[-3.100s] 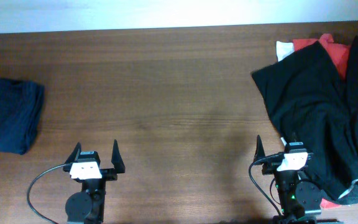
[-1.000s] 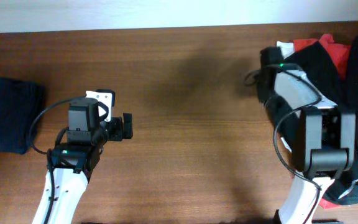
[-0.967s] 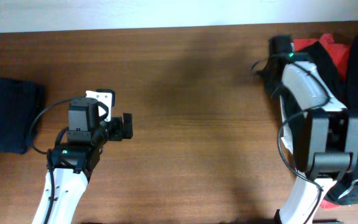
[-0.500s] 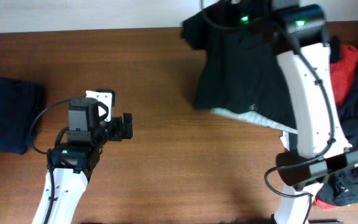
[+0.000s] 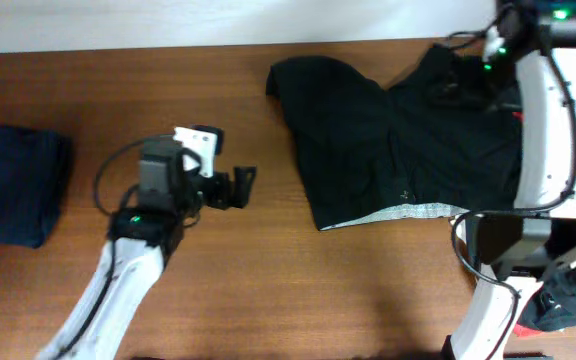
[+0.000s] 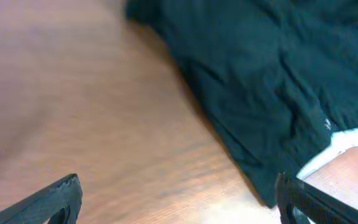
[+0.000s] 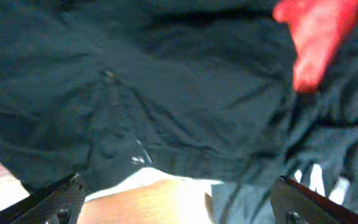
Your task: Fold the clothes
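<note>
Folded navy garment is seen well to the left of the left gripper and is not involved. The left gripper's fingers are spread, with nothing held. It is aimed at the shorts, which lie ahead of it, near but apart, with bare table between. The shorts are laid open, long axis running from the left gripper toward the right gripper. The pale waistband is turned to the robot's side. The right gripper is placed over the shorts' far end, fingers spread wide; contact with the cloth cannot be told. Red cloth and a lettered black garment are seen just beyond it. The left end is judged nearer the left gripper, so each arm is likely suited to its own end.
</note>
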Tool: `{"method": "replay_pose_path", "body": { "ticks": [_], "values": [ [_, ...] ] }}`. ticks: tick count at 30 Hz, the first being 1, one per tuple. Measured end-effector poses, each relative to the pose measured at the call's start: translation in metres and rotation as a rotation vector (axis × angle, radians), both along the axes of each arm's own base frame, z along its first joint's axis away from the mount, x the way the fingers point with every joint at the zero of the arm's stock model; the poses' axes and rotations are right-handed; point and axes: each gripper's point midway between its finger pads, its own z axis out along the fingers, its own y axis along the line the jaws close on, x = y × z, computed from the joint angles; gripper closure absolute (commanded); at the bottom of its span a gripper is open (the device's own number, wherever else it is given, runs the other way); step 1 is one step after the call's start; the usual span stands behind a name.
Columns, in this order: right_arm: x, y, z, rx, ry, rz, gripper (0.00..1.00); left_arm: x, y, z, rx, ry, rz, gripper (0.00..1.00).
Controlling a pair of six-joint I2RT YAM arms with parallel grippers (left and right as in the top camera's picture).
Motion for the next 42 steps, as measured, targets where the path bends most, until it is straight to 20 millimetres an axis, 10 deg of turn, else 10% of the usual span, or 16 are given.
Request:
{"method": "replay_pose_path", "body": {
  "ticks": [8,11,13,15,23,26,29,34,38,42],
  "values": [
    [-0.003,-0.016,0.000,0.014,-0.002,-0.051,0.01,-0.017,-0.132,-0.124,-0.257,0.393,-0.112,0.04],
    [-0.003,-0.018,0.000,0.014,-0.002,-0.056,0.01,-0.035,-0.172,-0.130,-0.329,0.467,-0.158,0.32],
    [-0.003,-0.018,0.000,0.014,-0.002,-0.056,0.01,-0.060,-0.199,-0.137,-0.334,0.518,-0.218,0.75],
    [-0.003,-0.019,0.000,0.013,-0.002,-0.058,0.01,-0.072,-0.207,-0.141,-0.333,0.551,-0.229,0.99],
    [-0.011,-0.052,0.000,0.013,-0.002,-0.136,0.01,-0.046,-0.178,-0.148,-0.356,0.563,-0.131,0.99],
    [-0.012,-0.059,0.000,0.013,-0.003,-0.153,0.01,-0.045,-0.122,-0.162,-0.332,0.715,0.001,0.99],
    [-0.016,-0.069,0.000,0.013,-0.002,-0.178,0.01,0.002,0.029,-0.138,-0.391,0.663,0.338,0.99],
    [-0.012,-0.058,-0.001,0.067,-0.010,-0.129,0.01,0.063,0.231,-0.008,-0.412,0.202,0.696,0.99],
    [0.002,-0.010,0.005,0.270,-0.076,0.145,0.00,0.025,0.223,-0.031,-0.386,0.434,0.753,0.99],
    [0.034,0.040,0.010,0.283,-0.170,0.330,0.00,-0.011,0.249,-0.057,-0.153,0.544,0.867,0.58]
  ]
}}
